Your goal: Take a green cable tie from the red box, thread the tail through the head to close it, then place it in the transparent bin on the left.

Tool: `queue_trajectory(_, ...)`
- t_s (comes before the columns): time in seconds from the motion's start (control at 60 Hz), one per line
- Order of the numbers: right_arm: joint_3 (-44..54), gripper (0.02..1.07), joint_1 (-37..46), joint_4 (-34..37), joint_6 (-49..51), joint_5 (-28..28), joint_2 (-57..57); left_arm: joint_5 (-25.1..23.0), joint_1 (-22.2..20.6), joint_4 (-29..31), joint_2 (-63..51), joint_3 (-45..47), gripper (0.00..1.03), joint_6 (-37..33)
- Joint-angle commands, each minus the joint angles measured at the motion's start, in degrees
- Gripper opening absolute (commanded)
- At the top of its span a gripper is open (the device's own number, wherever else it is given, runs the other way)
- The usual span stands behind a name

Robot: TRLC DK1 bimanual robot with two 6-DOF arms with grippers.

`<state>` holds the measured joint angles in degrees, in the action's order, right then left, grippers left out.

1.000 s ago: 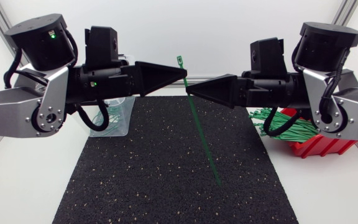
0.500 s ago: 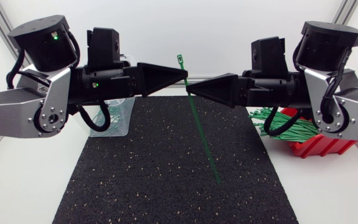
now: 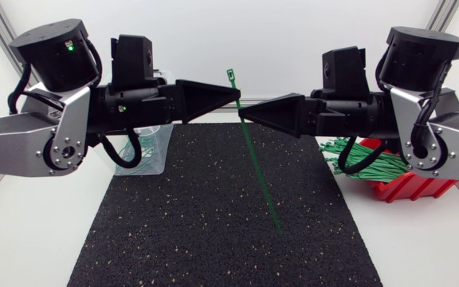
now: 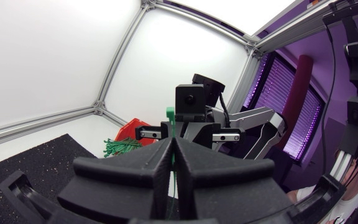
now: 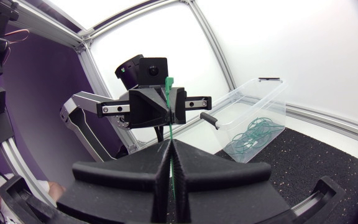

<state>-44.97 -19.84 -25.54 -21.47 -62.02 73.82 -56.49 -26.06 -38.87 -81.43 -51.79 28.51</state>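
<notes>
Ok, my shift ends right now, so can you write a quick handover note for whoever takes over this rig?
Left tool: shut on the tie, just below its head.
Right tool: shut on the same tie, a little lower.
Tie: held in the air over the mat, straight, tail hanging free.
Done: one tie taken from the red box.
Left: thread tail through head, then drop it in the bin.

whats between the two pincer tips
Only the green cable tie: the left pincer grips it just under its head, the right pincer slightly lower. The head view shows this best.
</notes>
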Motion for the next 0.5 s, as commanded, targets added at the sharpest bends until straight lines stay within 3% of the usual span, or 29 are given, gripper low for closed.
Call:
queue_trajectory(0.0, 1.03, 0.08, -0.64, -0.56, -1.64, 0.76, 0.71, -0.02, -0.21, -1.21, 0.13, 0.81, 0.04, 0.93)
queue_trajectory(0.483, 0.67, 0.08, -2.84, -0.48, -1.46, 1.55, 2.29, -0.02, -0.13, -1.21, 0.66, 0.90, 0.04, 1.11)
